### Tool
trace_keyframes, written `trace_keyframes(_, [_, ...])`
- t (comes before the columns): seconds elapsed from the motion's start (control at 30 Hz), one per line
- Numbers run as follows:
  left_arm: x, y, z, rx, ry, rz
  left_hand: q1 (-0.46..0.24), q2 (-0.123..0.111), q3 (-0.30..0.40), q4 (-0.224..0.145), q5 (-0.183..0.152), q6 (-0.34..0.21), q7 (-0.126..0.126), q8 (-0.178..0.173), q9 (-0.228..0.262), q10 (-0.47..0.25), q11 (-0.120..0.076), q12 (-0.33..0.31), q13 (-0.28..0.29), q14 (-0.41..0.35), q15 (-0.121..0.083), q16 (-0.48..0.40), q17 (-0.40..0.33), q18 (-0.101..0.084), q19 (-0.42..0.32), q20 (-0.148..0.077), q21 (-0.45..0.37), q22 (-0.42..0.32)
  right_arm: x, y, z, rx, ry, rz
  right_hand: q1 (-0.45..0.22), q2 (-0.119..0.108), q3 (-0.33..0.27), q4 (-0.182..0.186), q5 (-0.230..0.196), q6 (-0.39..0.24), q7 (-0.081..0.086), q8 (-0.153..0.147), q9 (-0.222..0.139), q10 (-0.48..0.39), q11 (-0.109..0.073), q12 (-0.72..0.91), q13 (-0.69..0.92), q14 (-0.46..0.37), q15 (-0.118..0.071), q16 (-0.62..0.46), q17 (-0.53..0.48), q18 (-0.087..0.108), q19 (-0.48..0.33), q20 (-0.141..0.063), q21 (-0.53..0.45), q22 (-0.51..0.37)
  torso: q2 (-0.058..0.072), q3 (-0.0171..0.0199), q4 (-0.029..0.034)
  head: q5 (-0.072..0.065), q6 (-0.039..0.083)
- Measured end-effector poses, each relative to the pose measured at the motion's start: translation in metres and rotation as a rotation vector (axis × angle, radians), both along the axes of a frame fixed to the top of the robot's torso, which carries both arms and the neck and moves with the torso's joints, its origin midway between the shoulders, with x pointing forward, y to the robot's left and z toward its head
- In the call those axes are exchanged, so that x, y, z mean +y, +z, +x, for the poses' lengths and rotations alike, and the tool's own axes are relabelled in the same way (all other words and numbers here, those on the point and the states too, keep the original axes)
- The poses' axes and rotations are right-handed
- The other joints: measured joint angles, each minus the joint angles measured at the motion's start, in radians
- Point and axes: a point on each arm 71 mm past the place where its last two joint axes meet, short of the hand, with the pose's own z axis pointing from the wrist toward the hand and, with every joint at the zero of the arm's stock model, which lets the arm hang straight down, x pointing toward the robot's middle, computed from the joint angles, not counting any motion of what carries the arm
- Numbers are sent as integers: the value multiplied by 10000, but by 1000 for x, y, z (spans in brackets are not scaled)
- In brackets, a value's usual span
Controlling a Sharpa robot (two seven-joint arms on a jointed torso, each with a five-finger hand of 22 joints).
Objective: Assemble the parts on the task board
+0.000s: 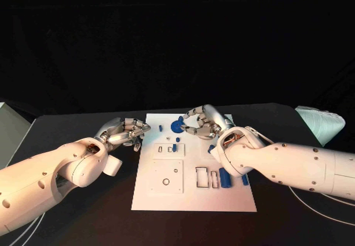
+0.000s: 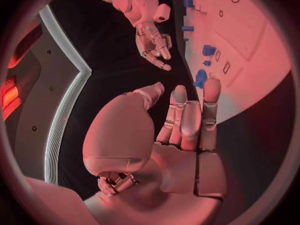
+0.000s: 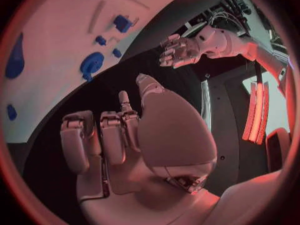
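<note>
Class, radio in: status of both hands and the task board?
Left hand and right hand empty, fingers curled. Task board flat; blue parts lying on it. Nothing blocking.

My arms white, smooth shells, dark round screws dotted along them; my left hand (image 1: 125, 131) and right hand (image 1: 205, 122) silver, segmented fingers; thin pale cable (image 1: 319, 204) under right arm.

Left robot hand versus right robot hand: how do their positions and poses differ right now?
The left robot hand hovers at the task board's left edge, over the black table; the right robot hand is over the board's far end, beside the round blue part. The left arm comes in beside the board, while the right arm crosses above its right side. Both hands hold nothing, with fingers loosely curled.
</note>
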Motion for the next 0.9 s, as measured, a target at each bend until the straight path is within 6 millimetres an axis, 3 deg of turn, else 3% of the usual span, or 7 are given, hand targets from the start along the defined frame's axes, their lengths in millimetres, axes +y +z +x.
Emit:
trace_keyframes(0.1, [-6, 2, 6, 37, -54, 631, -45, -45, 73, 198, 0, -184, -91, 704, 351, -8, -50, 1064, 610, 717, -54, 814, 1294, -338, 1047, -53, 1435, 1977, -16, 10, 12, 167, -246, 535, 0, 0, 88, -30, 88, 70, 1, 38, 9, -1, -1, 0, 0, 0, 0, 0, 0, 0, 0, 0, 0, 0, -64, 27, -16, 35, 11])
trace_keyframes(0.13, [-7, 3, 9, 47, -73, 844, -70, -70, 94, 259, 0, -195, -103, 825, 409, 214, -71, 1376, 903, 876, -71, 970, 1446, -340, 1262, -75, 1707, 2377, -22, 12, 16, 206, -335, 673, 0, 0, 139, -26, 121, 70, 1, 38, 14, -9, -9, 0, 0, 0, 0, 0, 0, 0, 0, 0, 0, -1, -87, 35, -21, 51, 11])
trace_keyframes(0.2, [-10, 7, 15, 50, -103, 1361, -98, -98, 96, 365, 0, -195, -103, 956, 454, 526, -96, 1765, 1301, 1057, -94, 1141, 1541, -339, 1510, -82, 2007, 2828, -33, 19, 23, 260, -536, 936, 0, 0, 139, -26, 139, 70, 1, 78, 14, -26, -27, 0, 0, 0, 0, 0, 0, -1, 0, 0, 0, -1, -145, 54, -27, 83, -4])
trace_keyframes(0.43, [-25, 25, 35, -35, -326, 3244, -175, -175, 122, 694, 0, -154, -221, 1099, 424, 1909, -204, 3017, 2918, 1113, -144, 1663, 1556, -654, 2508, -176, 2985, 4490, -66, 29, 38, 530, -1094, 1428, 0, -1, 194, -27, 176, 70, 1, 78, 13, -26, -26, 47, 0, 0, 0, 0, 0, -1, 0, -1, 0, -2, -300, 116, -46, 181, -98])
trace_keyframes(0.47, [-28, 26, 37, -10, -409, 3511, -250, -250, 114, 815, 0, -124, -249, 1099, 394, 2128, -214, 3188, 3162, 1113, -145, 1747, 1556, -803, 2708, -199, 3163, 4818, -69, 30, 39, 572, -1136, 1462, 0, 0, 194, -27, 176, 70, 1, 78, 13, -26, -26, 46, -1, 0, 0, 0, 0, 0, 0, 0, 0, -2, -315, 124, -49, 191, -107])
trace_keyframes(0.63, [-50, 29, 43, 209, -916, 4947, -569, -316, 10, 1163, 0, -124, -249, 971, 291, 2455, -213, 3409, 3510, 1113, -145, 1858, 1556, -807, 2991, -201, 3436, 5307, -76, 30, 42, 793, -1203, 1571, 0, 0, 194, -27, 176, 70, 1, 77, 13, -26, -26, 47, -1, 0, 0, 0, 0, 0, 0, -1, 0, -3, -376, 161, -57, 226, -169])
trace_keyframes(0.9, [-72, 24, 51, 823, -1569, 7132, -1203, -255, -153, 1326, 0, -124, -249, 853, 231, 2532, -194, 3437, 3610, 1113, -145, 1859, 1555, -806, 3004, -219, 3473, 5450, -80, 28, 45, 1069, -1183, 1585, 43, -44, 194, -27, 176, 70, 1, 77, 12, -26, -26, 46, -1, 1, 0, 0, 0, 0, 0, -1, 0, -4, -415, 200, -70, 245, -233])
